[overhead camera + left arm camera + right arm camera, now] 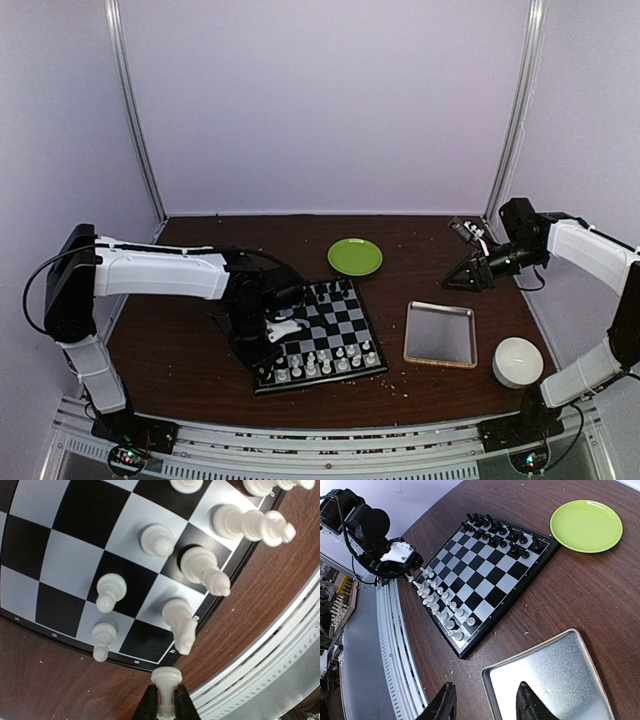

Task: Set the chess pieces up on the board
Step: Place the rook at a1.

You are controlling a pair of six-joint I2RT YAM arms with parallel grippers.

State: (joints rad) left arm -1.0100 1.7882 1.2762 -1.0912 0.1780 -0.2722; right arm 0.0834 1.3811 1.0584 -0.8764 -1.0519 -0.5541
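The board point(318, 335) lies mid-table, also in the left wrist view point(75, 540) and right wrist view point(485, 575). White chess pieces point(320, 362) stand along its near edge; black pieces point(333, 292) line its far edge. My left gripper point(164, 700) is shut on a white piece point(166, 681), held just above the board's near-left corner beside an empty black corner square point(147, 640). A white knight point(181, 625) and pawns point(110, 591) stand close by. My right gripper point(485, 700) is open and empty, raised over the table near the tray's corner.
A metal tray point(440, 334) lies right of the board, also in the right wrist view point(555, 680). A green plate point(355, 257) sits behind the board. A white bowl point(518, 361) stands at the front right. The table's metal front rail point(260, 670) runs close below the left gripper.
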